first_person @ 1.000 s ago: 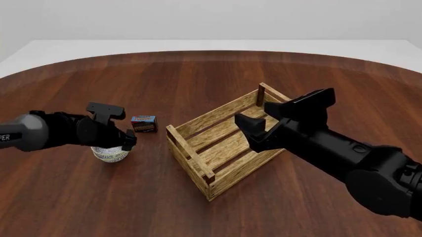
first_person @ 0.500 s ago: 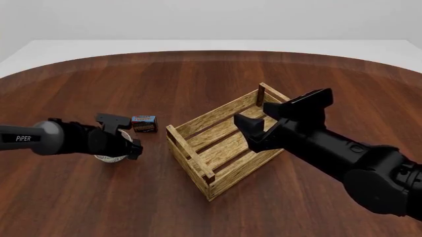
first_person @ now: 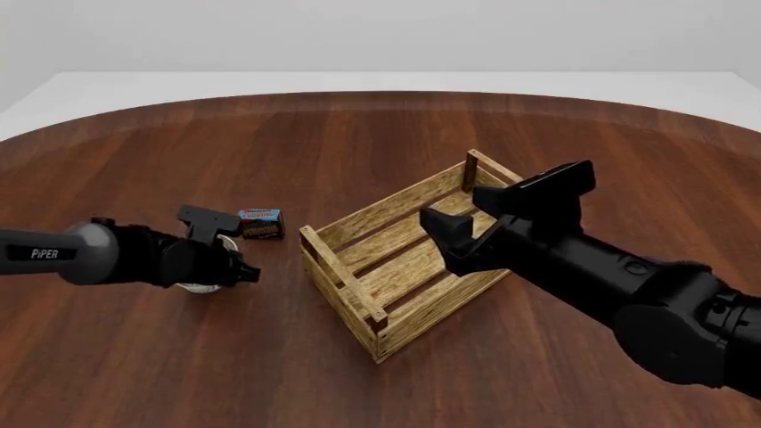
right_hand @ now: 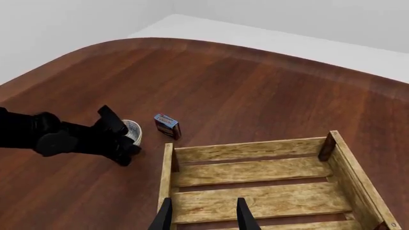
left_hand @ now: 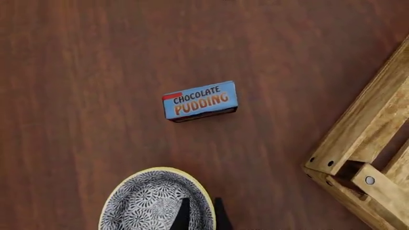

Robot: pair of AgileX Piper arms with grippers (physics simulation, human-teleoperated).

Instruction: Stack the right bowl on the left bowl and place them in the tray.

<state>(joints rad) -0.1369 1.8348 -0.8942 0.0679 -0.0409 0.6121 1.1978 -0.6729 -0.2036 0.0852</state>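
Note:
A bowl [left_hand: 150, 201] with a grey patterned inside and a yellow rim stands on the table left of the tray. In the front view only a sliver of the bowl [first_person: 192, 287] shows under my left gripper [first_person: 226, 267]. The left gripper [left_hand: 201, 218] is closed on the bowl's rim, one finger inside and one outside. I cannot tell whether a second bowl sits nested in it. The tray [first_person: 387, 207], a light-wood slatted crate, lies mid-table. My right gripper [right_hand: 201, 215] hovers open over the tray [right_hand: 255, 148] with nothing between its fingers.
A small blue chocolate pudding box [left_hand: 200, 100] lies on the table just beyond the bowl, between it and the tray's corner [left_hand: 357, 139]. The box [first_person: 259, 223] is close to the left gripper. Dark wood table all around.
My left gripper came down from above the bowl to its rim and its fingers closed on it. The right arm has barely shifted over the tray.

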